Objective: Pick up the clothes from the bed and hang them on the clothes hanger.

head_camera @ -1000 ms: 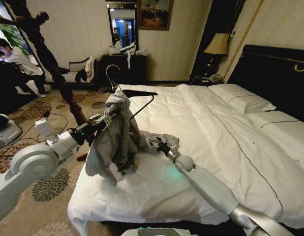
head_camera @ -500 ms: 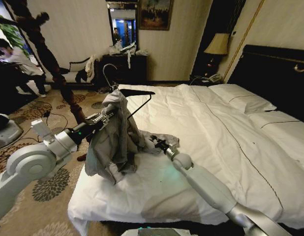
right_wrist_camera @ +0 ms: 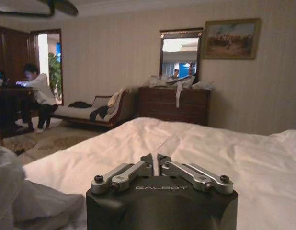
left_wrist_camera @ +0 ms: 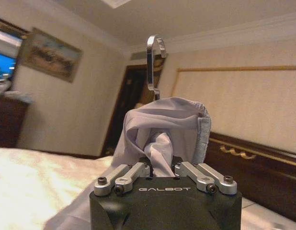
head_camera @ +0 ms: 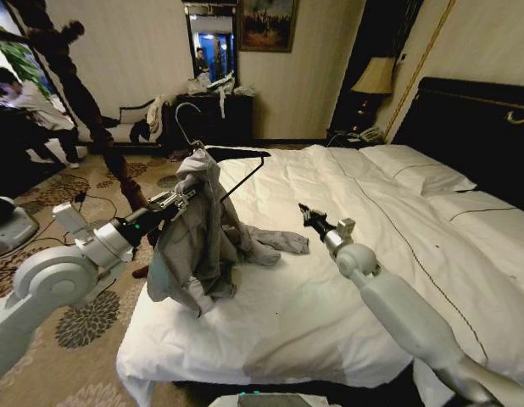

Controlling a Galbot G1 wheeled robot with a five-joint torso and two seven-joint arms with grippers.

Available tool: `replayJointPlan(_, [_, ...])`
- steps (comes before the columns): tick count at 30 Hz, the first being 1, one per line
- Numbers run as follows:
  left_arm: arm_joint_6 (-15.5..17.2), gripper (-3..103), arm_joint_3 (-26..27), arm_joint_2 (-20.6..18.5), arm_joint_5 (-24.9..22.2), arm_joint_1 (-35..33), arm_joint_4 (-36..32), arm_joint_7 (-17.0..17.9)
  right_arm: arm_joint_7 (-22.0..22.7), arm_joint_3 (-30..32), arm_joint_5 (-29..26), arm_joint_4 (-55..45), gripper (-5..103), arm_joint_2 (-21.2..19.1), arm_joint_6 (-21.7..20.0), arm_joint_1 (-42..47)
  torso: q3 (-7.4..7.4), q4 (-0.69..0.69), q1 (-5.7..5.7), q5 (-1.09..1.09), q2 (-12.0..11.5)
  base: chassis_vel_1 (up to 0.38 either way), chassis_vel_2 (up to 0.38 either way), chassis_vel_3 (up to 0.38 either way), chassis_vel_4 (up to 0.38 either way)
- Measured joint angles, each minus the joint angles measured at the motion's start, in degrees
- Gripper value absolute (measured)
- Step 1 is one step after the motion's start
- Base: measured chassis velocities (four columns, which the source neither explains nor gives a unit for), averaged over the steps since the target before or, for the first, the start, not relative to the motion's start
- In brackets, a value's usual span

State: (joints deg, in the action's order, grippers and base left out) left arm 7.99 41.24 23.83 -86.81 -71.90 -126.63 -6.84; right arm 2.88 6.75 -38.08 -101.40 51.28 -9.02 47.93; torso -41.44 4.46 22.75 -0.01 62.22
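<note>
Grey clothes (head_camera: pixel 194 242) draped on clothes hanger (head_camera: pixel 232 165)

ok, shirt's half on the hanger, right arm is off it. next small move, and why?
Probably bring the right tool back to the sleeve end lying on the bed and lift it toward the hanger's bare arm. The left tool holds the shirt bunched at the hook, the cloth hangs on one side, and the right tool is shut and empty above the duvet.
</note>
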Motion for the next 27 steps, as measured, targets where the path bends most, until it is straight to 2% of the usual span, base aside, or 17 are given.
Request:
replayJointPlan(2, [-0.1,16,-0.4,0.0,0.3,0.0,0.9,-0.7,-0.1,-0.1,0.5,0.1,6,0.5,0.0,0.3,0.00,-0.02,0.00,0.00,0.0,0.000,0.000,0.000,0.000])
replayJointPlan(3, [-0.4,16,-2.4,-0.2,1.2,0.4,3.3,-3.3,-0.1,-0.4,1.6,0.7,17,1.9,0.0,1.0,-0.01,-0.04,0.01,0.00,0.0,0.000,0.000,0.000,0.000])
replayJointPlan(4, [-0.5,16,-3.4,-0.2,1.7,0.7,4.2,-4.6,-0.2,-0.5,1.9,0.8,17,2.4,0.0,1.3,-0.01,-0.04,0.01,0.00,0.0,0.000,0.000,0.000,0.000])
replayJointPlan(6, [-1.2,16,-7.4,0.1,4.4,2.5,7.4,-7.7,-0.2,-1.1,3.2,1.4,27,3.9,0.0,2.7,0.00,0.02,0.01,0.02,0.0,0.000,0.000,0.000,0.000])
replayJointPlan(7, [-1.2,16,-7.4,0.1,4.4,2.5,7.4,-7.7,-0.2,-1.1,3.2,1.4,27,3.9,0.0,2.7,0.00,0.02,0.01,0.02,0.0,0.000,0.000,0.000,0.000])
replayJointPlan(9, [-2.0,16,-10.1,0.8,6.5,3.5,10.0,-9.0,-0.4,-1.6,4.7,1.8,39,4.8,0.1,3.6,0.00,0.03,0.01,0.01,0.0,0.000,0.000,0.000,0.000])
replayJointPlan(10, [-2.4,16,-11.0,1.2,7.3,3.7,11.2,-9.5,-0.5,-1.9,5.2,2.0,39,5.3,0.1,3.9,-0.01,0.02,0.01,0.00,0.0,0.000,0.000,0.000,0.000])
replayJointPlan(11, [-3.3,16,-12.1,2.1,8.7,4.0,13.4,-10.3,-0.5,-2.3,5.7,2.4,44,6.1,0.1,4.2,-0.01,0.01,0.01,0.00,0.0,0.000,0.000,0.000,0.000])
replayJointPlan(12, [-3.3,16,-12.1,2.1,8.7,4.0,13.4,-10.3,-0.5,-2.3,5.7,2.4,44,6.1,0.1,4.2,-0.01,0.01,0.01,0.00,0.0,0.000,0.000,0.000,0.000])
replayJointPlan(17, [-4.8,16,-12.3,5.7,9.9,4.6,20.9,-11.6,-0.7,-4.4,7.1,4.4,71,8.1,0.7,3.8,-0.01,0.00,0.01,-0.01,0.0,0.000,0.000,0.000,0.000])
replayJointPlan(19, [-4.9,16,-12.0,6.2,9.9,4.6,22.2,-12.0,-0.7,-5.0,7.2,4.5,71,8.4,0.7,3.7,-0.01,0.01,0.01,0.00,0.0,0.000,0.000,0.000,0.000])
replayJointPlan(21, [-5.3,16,-11.4,7.2,10.0,4.3,25.2,-12.9,-0.8,-6.5,7.9,5.3,82,9.4,0.7,3.2,-0.01,0.01,0.02,0.00,0.0,0.000,0.000,0.000,0.000])
replayJointPlan(22, [-5.3,16,-11.4,7.2,10.0,4.3,25.2,-12.9,-0.8,-6.5,7.9,5.3,82,9.4,0.7,3.2,-0.01,0.01,0.02,0.00,0.0,0.000,0.000,0.000,0.000])
replayJointPlan(25, [-5.8,16,-9.9,8.8,10.0,3.2,28.3,-14.3,-0.8,-9.1,8.7,8.1,97,12.4,0.7,1.4,-0.01,0.01,0.01,0.00,0.0,0.000,0.000,0.000,0.000])
replayJointPlan(27, [-5.8,16,-9.3,9.2,10.0,2.7,29.1,-14.5,-0.8,-9.8,8.8,9.2,99,13.3,0.7,0.6,-0.01,0.00,0.01,0.00,0.0,0.000,0.000,0.000,0.000])
